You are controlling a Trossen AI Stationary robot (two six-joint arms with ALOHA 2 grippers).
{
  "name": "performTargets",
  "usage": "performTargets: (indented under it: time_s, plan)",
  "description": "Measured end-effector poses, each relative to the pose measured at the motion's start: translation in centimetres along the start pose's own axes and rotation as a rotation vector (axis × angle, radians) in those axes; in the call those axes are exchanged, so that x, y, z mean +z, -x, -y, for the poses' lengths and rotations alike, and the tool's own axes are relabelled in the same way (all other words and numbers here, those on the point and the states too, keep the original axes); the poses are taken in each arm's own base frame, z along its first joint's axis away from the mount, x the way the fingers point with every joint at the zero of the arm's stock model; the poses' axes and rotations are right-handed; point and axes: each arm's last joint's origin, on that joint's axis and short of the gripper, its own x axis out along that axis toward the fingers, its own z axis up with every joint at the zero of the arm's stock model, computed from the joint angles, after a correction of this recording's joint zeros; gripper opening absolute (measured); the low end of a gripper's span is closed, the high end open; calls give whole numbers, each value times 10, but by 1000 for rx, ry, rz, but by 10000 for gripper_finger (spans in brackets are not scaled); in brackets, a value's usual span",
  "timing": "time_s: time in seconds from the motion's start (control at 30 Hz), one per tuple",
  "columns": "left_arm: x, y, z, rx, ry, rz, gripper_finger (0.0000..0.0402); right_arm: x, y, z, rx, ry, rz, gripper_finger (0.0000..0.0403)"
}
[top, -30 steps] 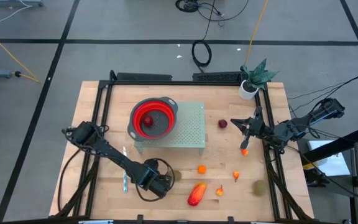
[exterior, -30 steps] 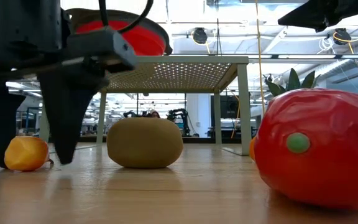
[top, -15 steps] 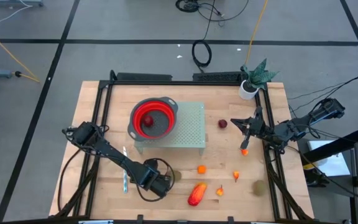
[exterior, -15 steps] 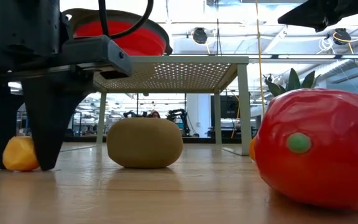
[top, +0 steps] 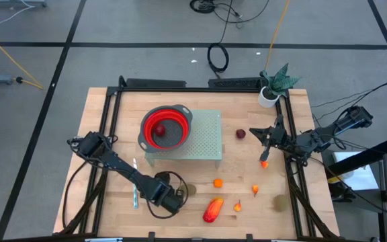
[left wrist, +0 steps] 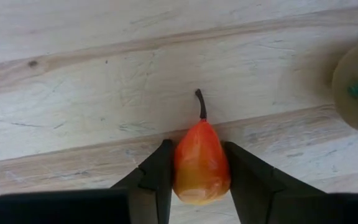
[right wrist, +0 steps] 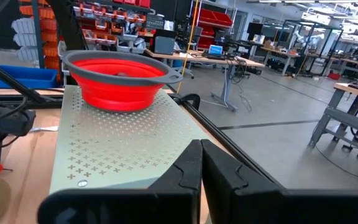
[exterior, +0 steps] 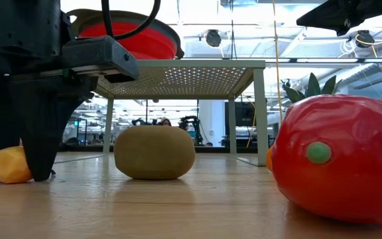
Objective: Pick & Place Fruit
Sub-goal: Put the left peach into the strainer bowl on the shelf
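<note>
A small orange-yellow pear [left wrist: 201, 165] lies on the wooden table near its front edge. My left gripper [left wrist: 197, 149] points straight down over the pear with a finger on each side, shut on it. A brown-green oval fruit [exterior: 154, 152] sits just beside them. The larger red-orange piece [top: 212, 210] lies to their right. Small orange pieces [top: 218, 182] [top: 237, 206] [top: 254, 190], a dark-red round fruit [top: 240, 134] and another oval [top: 280, 202] are scattered over the right half. My right gripper [top: 254, 132] hangs shut, level, above the right side. My left gripper pinches the pear's wide body [left wrist: 185, 171] between its two fingers [left wrist: 157, 177], one on each side. The fingers come from above, pointing down, and lie across the pear. The pear rests on the table [left wrist: 104, 93], its stem [left wrist: 201, 102] pointing away from the fingers.
A red bowl with a grey rim [top: 165, 128] holds one red fruit and stands on a pale green perforated stand [top: 207, 138] at the table's middle. A slim silver knife [top: 135, 189] lies left of my left gripper. A potted plant [top: 274, 86] stands at the far right corner.
My left gripper has stayed in place while its fingers have drawn together until they meet the pear's sides. The pear has slid a little along the table between them.
</note>
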Motion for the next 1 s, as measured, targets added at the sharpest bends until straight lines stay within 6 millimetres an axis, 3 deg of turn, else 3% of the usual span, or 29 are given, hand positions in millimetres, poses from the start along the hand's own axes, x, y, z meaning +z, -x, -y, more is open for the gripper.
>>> performTargets:
  time_s: [0.7, 1.0]
  plan:
    - [-22, 95, -31, -219, -2, -108, 124, 0, 0, 0, 0, 0, 0, 0]
    - [-24, 117, -41, -288, -22, -117, 124, 0, 0, 0, 0, 0, 0, 0]
